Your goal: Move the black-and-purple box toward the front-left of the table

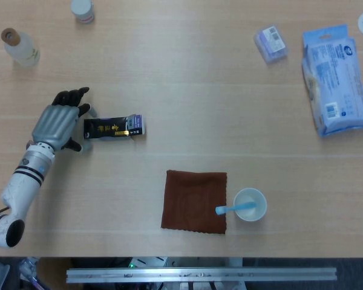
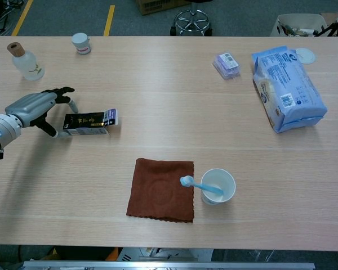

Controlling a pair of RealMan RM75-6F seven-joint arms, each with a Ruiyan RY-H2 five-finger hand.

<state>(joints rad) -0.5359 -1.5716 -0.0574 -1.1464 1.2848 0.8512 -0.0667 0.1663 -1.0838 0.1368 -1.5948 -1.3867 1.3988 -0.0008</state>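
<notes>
Black-and-purple box (image 1: pixel 114 127) flat, long axis left-right, left end between left hand's open fingers.

Matt wood-grain table (image 1: pixel 187 90); glossy card box (image 1: pixel 114 127); rough brown cloth (image 1: pixel 194 200); shiny plastic wipes pack (image 1: pixel 337 80) at 2 o'clock; metal-look hand (image 1: pixel 62 121).

A pale wood-grain table (image 2: pixel 174 84) fills the scene. Beyond its far edge, grey floor (image 2: pixel 62 19) carries yellow tape lines (image 2: pixel 109 16), a chair's wheeled base (image 2: pixel 192 22) and a cardboard box (image 2: pixel 158 5).
</notes>
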